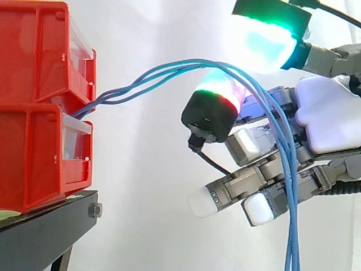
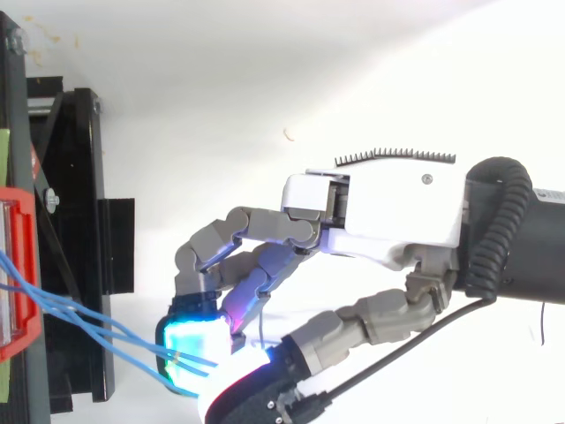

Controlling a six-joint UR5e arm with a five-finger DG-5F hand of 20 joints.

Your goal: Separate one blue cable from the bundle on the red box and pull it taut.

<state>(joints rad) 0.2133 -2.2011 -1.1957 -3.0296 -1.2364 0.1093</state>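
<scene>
Starting side-on, the blue cables (image 1: 293,231) leave the gap between the stacked red bins (image 1: 39,68) on the black stand (image 1: 45,231), arch upward and drape over the hand (image 1: 330,113), then hang loose below it. The fingers are curled, and the strands run between two glowing pads (image 1: 217,90), so the hand is closed on the cables, with all strands seemingly caught together. From above, the blue cables (image 2: 97,331) fan from the red bins (image 2: 22,265) across to the hand (image 2: 397,212). By my reading, reach and grasp are done. Singling out one strand and drawing it tight are not, since the arc looks slack.
</scene>
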